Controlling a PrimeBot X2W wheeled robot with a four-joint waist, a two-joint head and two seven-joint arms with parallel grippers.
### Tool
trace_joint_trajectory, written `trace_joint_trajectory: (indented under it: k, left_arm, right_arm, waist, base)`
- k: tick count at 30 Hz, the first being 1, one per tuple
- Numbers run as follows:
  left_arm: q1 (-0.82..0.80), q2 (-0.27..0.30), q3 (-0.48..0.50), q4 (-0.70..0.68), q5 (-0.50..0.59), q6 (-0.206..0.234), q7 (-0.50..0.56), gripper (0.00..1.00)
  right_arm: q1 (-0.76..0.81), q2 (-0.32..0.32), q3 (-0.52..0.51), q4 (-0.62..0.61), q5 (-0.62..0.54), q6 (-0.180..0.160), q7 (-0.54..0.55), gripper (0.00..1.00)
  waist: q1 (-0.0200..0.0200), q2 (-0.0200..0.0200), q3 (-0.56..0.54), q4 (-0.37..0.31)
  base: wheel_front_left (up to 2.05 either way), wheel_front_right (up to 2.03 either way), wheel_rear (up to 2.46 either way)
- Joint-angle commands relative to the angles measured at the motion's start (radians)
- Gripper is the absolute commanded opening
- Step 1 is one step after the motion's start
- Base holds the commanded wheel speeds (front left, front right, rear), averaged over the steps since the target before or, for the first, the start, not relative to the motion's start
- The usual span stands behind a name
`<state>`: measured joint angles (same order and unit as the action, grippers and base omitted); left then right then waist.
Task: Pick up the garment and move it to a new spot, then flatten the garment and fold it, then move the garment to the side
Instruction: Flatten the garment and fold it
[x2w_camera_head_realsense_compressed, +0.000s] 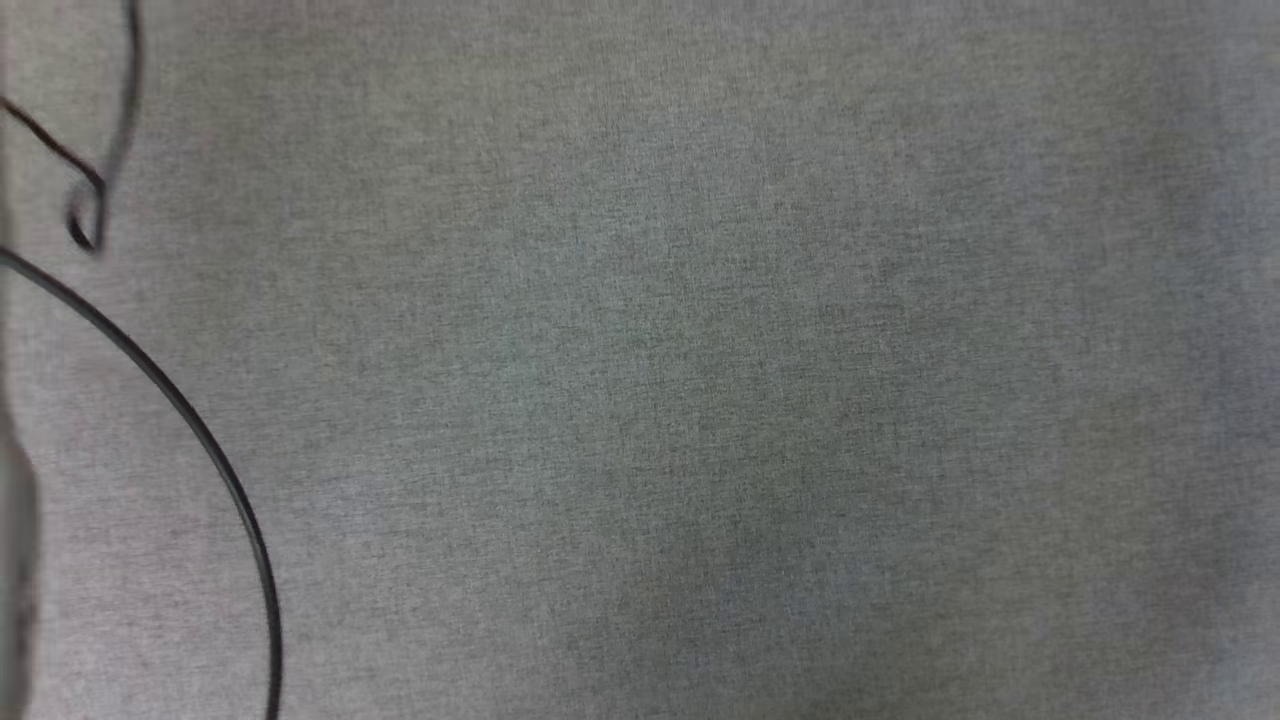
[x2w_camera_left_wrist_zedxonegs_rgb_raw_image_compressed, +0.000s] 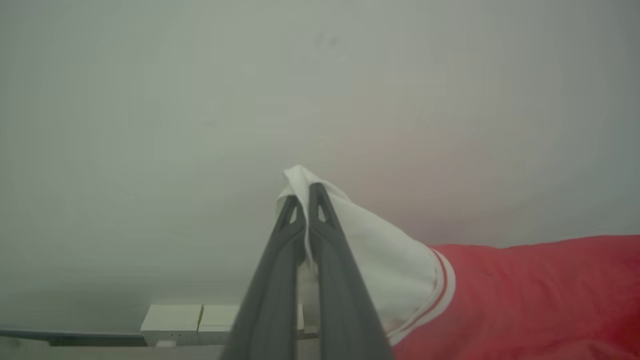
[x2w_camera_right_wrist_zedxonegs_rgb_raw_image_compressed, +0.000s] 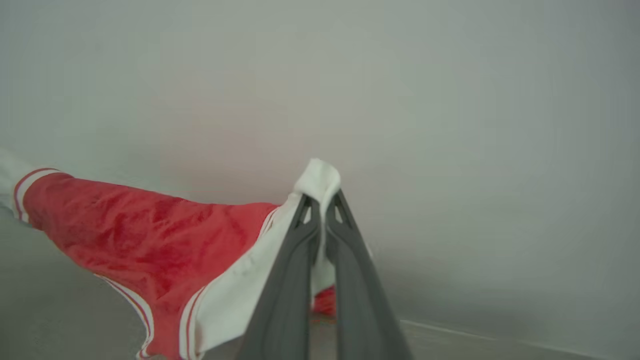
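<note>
Left pincer (x2w_camera_left_wrist_zedxonegs_rgb_raw_image_compressed: 303, 194): clamped on white sleeve of garment (x2w_camera_left_wrist_zedxonegs_rgb_raw_image_compressed: 525, 295); red body to its right.
Right pincer (x2w_camera_right_wrist_zedxonegs_rgb_raw_image_compressed: 322, 202): clamped on other sleeve; body to its left.

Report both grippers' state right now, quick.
The left gripper is shut on the garment, pinching a white sleeve.
The right gripper is shut on the garment too, at white sleeve cloth.

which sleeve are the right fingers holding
The near white sleeve, its tip pinched between the shut right fingers; the other sleeve is past the red body.
</note>
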<state>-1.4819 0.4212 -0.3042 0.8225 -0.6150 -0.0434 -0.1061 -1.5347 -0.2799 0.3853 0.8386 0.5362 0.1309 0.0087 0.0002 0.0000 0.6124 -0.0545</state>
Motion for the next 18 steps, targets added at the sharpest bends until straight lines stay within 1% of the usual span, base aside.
trace_joint_trajectory:
  k: [1,3,9,10,13,18]
  left_arm:
    - [0.057,-0.011,0.009,0.035,-0.023,-0.012,-0.012,0.00]
    - [0.097,-0.012,0.008,0.061,-0.034,-0.026,-0.024,0.00]
    - [0.313,-0.007,0.012,0.111,-0.068,-0.052,-0.089,0.00]
    - [0.358,-0.004,0.016,0.112,-0.074,-0.051,-0.100,0.00]
    - [0.497,-0.001,0.026,0.091,-0.087,-0.054,-0.128,0.00]
    - [0.745,0.006,0.062,-0.017,-0.112,-0.024,-0.154,0.00]
  right_arm:
    - [0.056,0.006,0.015,0.022,0.030,0.000,-0.018,0.00]
    - [0.101,0.004,0.030,0.042,0.056,0.000,-0.035,0.00]
    - [0.303,0.021,0.096,0.080,0.131,0.000,-0.093,0.00]
    - [0.346,0.026,0.105,0.078,0.149,0.000,-0.099,0.00]
    - [0.464,0.010,0.135,0.052,0.183,0.000,-0.131,0.00]
    - [0.670,-0.036,0.169,-0.026,0.229,0.000,-0.163,0.00]
  waist:
    - [-0.0002,0.0000,-0.021,0.000]
    - [-0.0002,0.0000,-0.036,0.000]
    - [-0.0002,0.0000,-0.139,-0.012]
    - [-0.0002,0.0000,-0.162,-0.016]
    - [-0.0002,0.0000,-0.234,-0.018]
    - [-0.0002,0.0000,-0.338,-0.020]
  base:
    - [0.00,0.00,0.00]
    - [0.00,0.00,0.00]
    - [0.00,0.00,0.00]
    - [0.00,0.00,0.00]
    - [0.00,0.00,0.00]
    - [0.00,0.00,0.00]
